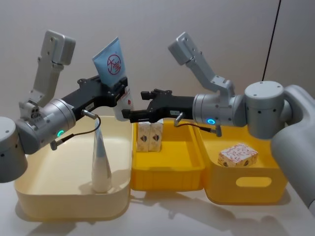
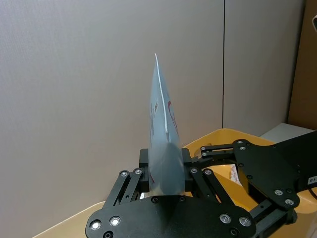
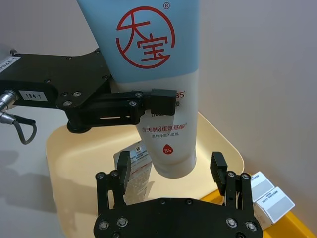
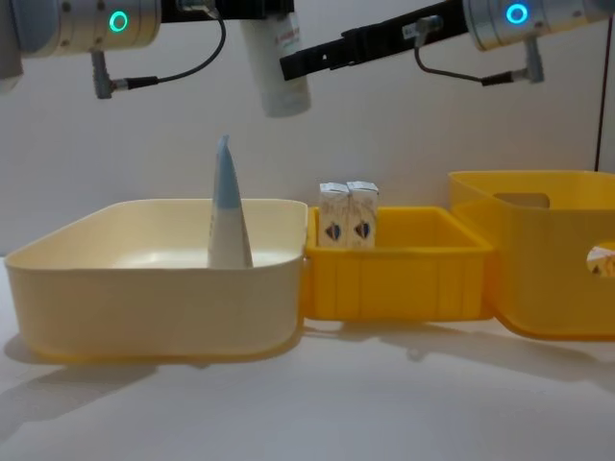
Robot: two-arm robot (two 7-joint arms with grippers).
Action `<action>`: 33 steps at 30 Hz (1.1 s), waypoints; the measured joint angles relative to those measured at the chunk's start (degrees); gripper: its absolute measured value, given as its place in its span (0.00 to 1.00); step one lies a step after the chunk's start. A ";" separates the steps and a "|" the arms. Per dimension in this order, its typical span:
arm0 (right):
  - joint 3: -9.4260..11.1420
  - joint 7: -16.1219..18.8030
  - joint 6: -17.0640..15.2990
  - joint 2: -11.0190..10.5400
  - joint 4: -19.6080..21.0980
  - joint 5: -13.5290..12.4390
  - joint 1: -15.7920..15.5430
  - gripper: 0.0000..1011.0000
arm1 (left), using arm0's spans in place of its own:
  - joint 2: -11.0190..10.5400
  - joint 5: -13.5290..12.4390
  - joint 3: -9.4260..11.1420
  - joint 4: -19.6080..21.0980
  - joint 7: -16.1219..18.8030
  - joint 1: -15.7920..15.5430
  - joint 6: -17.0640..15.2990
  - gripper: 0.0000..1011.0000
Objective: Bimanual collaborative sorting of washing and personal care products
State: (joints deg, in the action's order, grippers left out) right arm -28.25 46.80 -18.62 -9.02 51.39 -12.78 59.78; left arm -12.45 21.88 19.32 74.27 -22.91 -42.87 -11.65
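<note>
Squeeze tube (image 1: pixel 114 73) in left gripper (image 1: pixel 119 93), right gripper (image 1: pixel 129 114) beside, above bins (image 1: pixel 64 201)

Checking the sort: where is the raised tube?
Head view: the light-blue tube hangs crimp-up in the left gripper, above the cream bin's right rim, with the open right gripper at its cap.

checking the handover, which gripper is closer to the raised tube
Left. The left gripper is shut on the raised tube mid-body; the right gripper is open around its cap end, not touching.
</note>
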 joint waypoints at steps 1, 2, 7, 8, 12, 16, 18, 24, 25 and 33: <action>-0.10 -0.05 0.11 0.06 -0.12 0.02 0.07 0.99 | 0.00 0.02 0.03 0.02 0.02 0.01 0.00 0.34; -0.38 -0.19 0.39 0.16 -0.44 0.13 0.24 0.99 | 0.00 0.07 0.06 0.03 0.06 0.03 -0.01 0.34; -1.10 -0.87 1.45 0.47 -1.34 0.76 0.63 0.99 | -0.07 0.29 0.27 0.10 0.24 0.05 -0.04 0.34; -1.34 -1.22 1.94 0.56 -1.60 1.06 0.71 0.99 | -0.09 0.33 0.31 0.11 0.27 0.05 -0.04 0.34; -2.04 -2.48 3.57 0.79 -2.23 2.01 0.97 0.99 | -0.19 0.46 0.46 0.11 0.37 0.01 -0.07 0.34; -2.65 -3.90 5.23 1.07 -2.95 2.83 1.18 0.99 | -0.29 0.61 0.65 0.11 0.50 -0.07 -0.13 0.34; -2.93 -4.74 6.28 1.26 -3.49 3.25 1.30 0.99 | -0.33 0.65 0.71 0.11 0.57 -0.09 -0.16 0.34; -3.47 -6.06 8.29 1.95 -4.88 3.78 1.71 0.99 | -0.45 0.83 0.99 0.13 0.86 -0.22 -0.22 0.34; -3.53 -6.16 8.53 2.03 -5.04 3.80 1.76 0.99 | -0.49 0.87 1.05 0.14 0.93 -0.24 -0.24 0.34; -4.19 -6.07 9.38 2.80 -6.73 3.72 2.52 0.99 | -0.62 1.05 1.43 0.19 1.25 -0.37 -0.33 0.34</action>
State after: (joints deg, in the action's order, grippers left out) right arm -32.44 40.73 -9.24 -6.22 44.65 -9.06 62.29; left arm -13.07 22.93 20.75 74.46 -21.67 -43.23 -11.98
